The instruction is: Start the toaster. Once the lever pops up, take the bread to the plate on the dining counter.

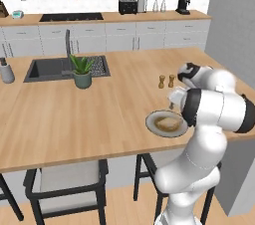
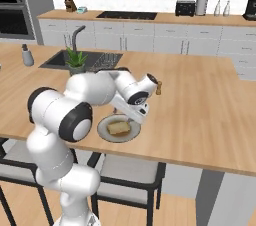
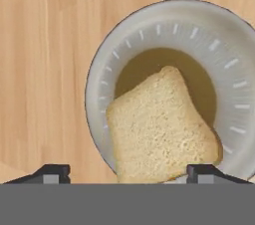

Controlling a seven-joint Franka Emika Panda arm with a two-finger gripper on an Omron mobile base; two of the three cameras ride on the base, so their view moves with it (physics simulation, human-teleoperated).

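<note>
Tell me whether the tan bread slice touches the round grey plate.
Touching: hand view shows the tan bread slice lying flat inside the round grey plate.

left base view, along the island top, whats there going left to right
grey bottle → sink → potted plant → plate with the bread → gripper
</note>
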